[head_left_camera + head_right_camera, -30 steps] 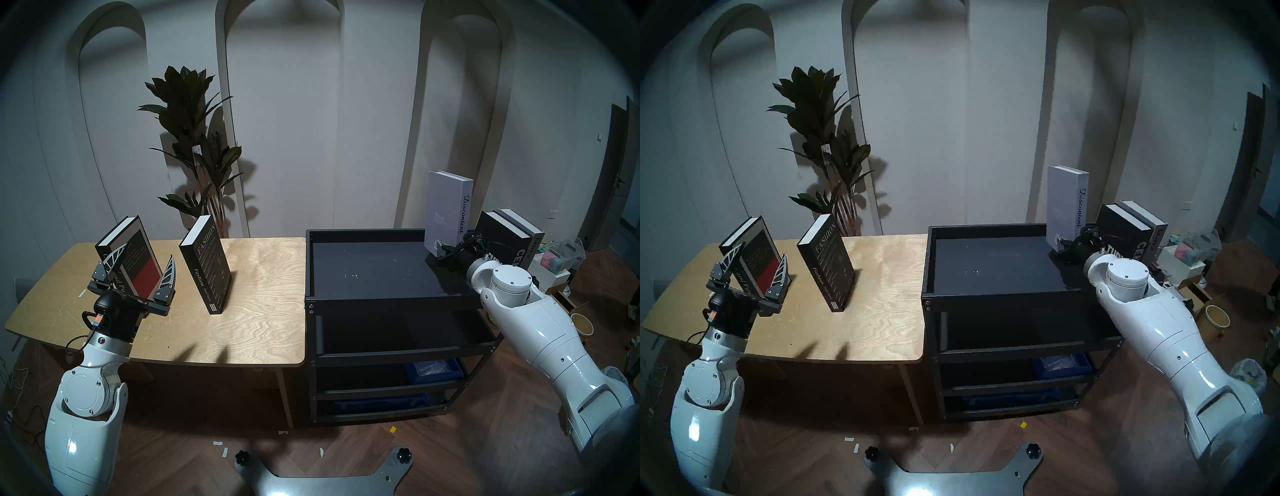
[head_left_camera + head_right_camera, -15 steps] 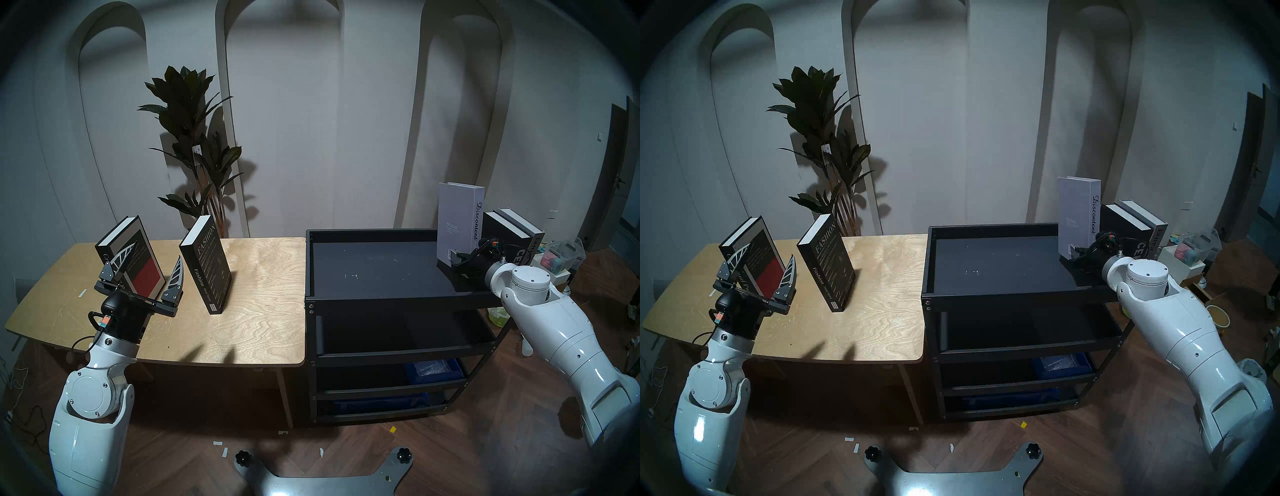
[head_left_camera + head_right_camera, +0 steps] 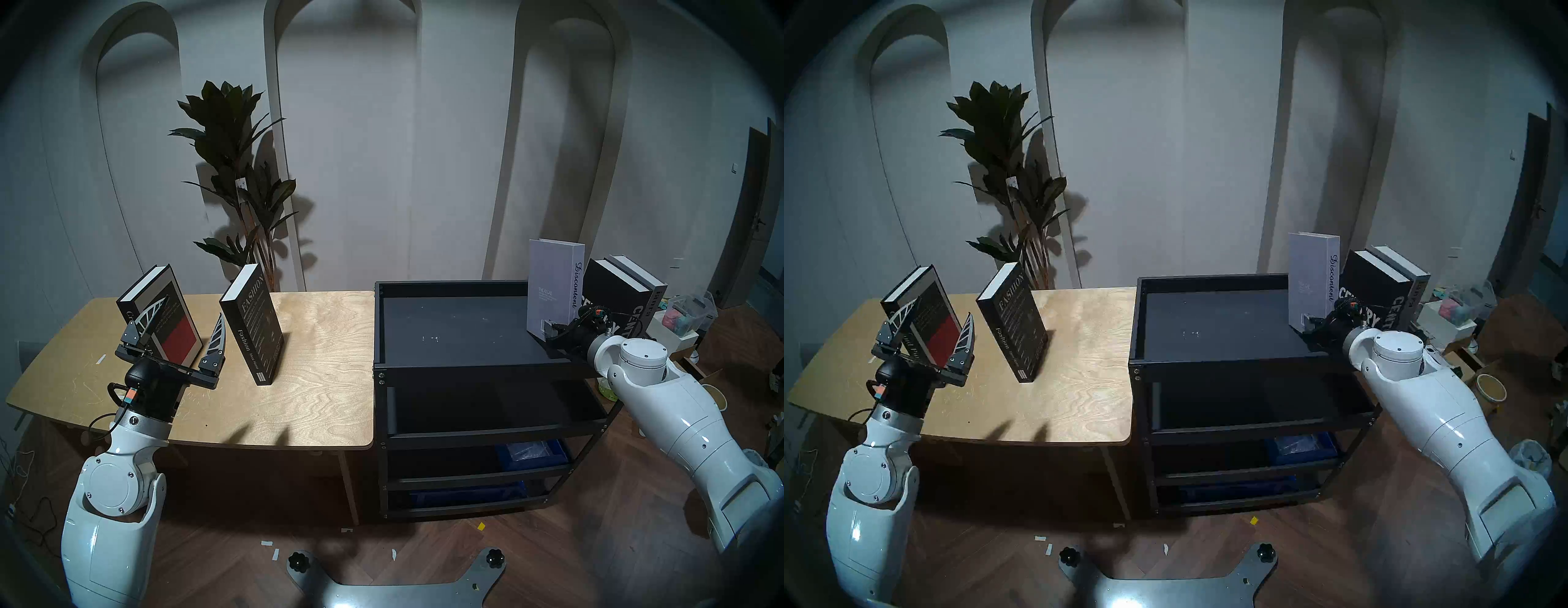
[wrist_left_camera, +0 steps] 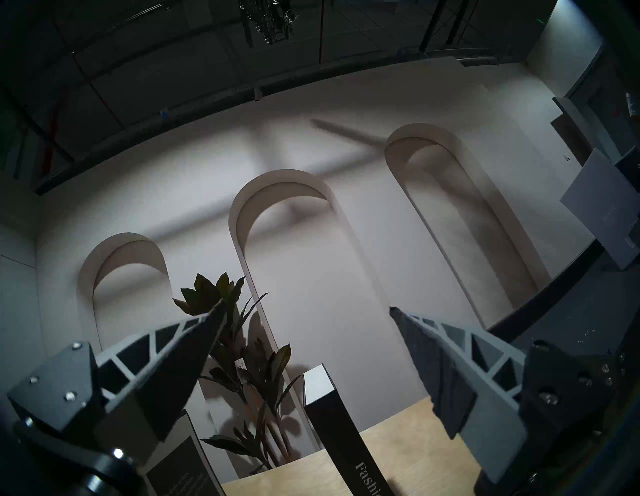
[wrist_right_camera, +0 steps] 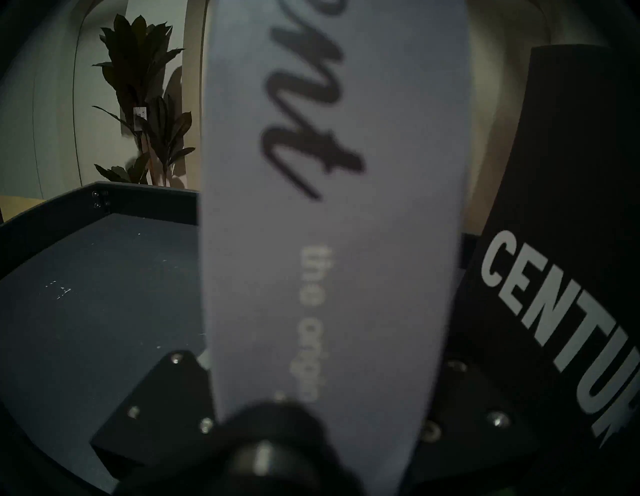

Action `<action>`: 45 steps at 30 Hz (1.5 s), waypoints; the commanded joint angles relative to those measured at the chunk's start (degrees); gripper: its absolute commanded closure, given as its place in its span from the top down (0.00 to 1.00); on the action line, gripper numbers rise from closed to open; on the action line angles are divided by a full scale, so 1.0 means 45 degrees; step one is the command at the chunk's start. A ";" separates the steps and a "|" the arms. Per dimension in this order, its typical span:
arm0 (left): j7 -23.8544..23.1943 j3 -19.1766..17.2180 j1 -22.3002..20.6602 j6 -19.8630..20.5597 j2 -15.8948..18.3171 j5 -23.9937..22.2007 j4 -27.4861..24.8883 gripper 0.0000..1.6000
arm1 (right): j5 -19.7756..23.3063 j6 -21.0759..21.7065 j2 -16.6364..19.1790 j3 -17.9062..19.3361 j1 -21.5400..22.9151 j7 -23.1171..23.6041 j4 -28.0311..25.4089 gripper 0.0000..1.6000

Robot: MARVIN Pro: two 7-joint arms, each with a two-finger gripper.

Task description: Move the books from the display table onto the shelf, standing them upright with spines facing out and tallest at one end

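We read "Discontent" in script down the spine of the grey book on the right, with "the orig…" lower on it in the right wrist view. The black book right of it shows "CENTU…". On the left, another black book carries "FASHION" on its cover and "Fashion" on its spine.

Grey Discontent book upright on shelf by 2 black books; 2 more on table
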 commanded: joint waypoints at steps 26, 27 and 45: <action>-0.0368 -0.0203 -0.0191 -0.0079 0.0333 -0.0384 -0.0112 1.00 | 0.0126 -0.0015 0.0020 0.0173 -0.0367 -0.0607 -0.0175 0.46; -0.0375 -0.0198 -0.0210 -0.0066 0.0336 -0.0381 -0.0114 1.00 | 0.0142 -0.0010 0.0028 0.0189 -0.0398 -0.0633 -0.0198 0.46; -0.0429 -0.0037 -0.0450 0.0034 0.0311 -0.0295 -0.0050 1.00 | 0.0133 -0.0060 0.0002 0.0120 -0.0181 -0.0662 -0.0175 0.98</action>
